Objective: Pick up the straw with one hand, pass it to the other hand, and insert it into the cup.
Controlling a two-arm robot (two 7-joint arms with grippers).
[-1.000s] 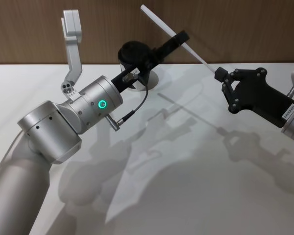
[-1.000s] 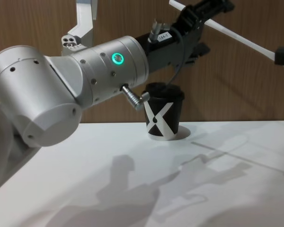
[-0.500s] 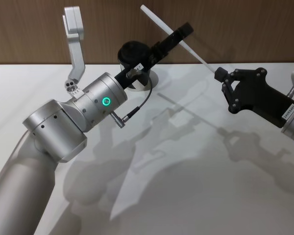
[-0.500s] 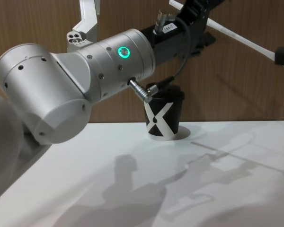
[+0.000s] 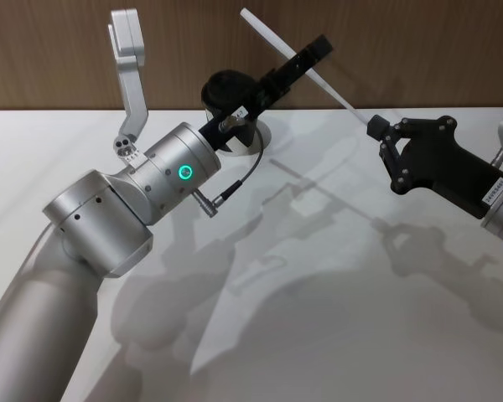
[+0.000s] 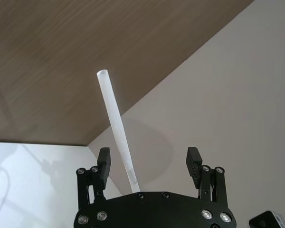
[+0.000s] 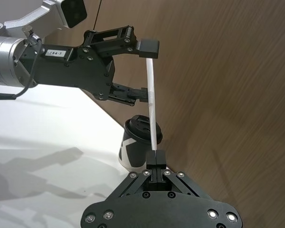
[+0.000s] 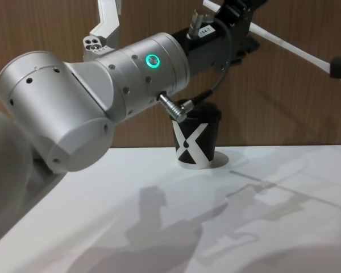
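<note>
Over the white table (image 5: 335, 335), the long black silver-armed left gripper (image 6: 148, 159) stands spread around, and the blocky black right gripper (image 7: 156, 156) pinches, aloft right of the small black lidded paper cup (image 8: 194, 142), the thin white straw (image 5: 339, 96): likely light, crushable, best clamped gently mid-length.

robot test bench, plain white table (image 5: 335, 335), wood-panel wall (image 5: 419, 42) behind

Bright even light, soft overlapping shadows on table (image 5: 360, 352)

Cup (image 5: 224, 85) partly hidden behind L arm (image 5: 163, 176), head view.
</note>
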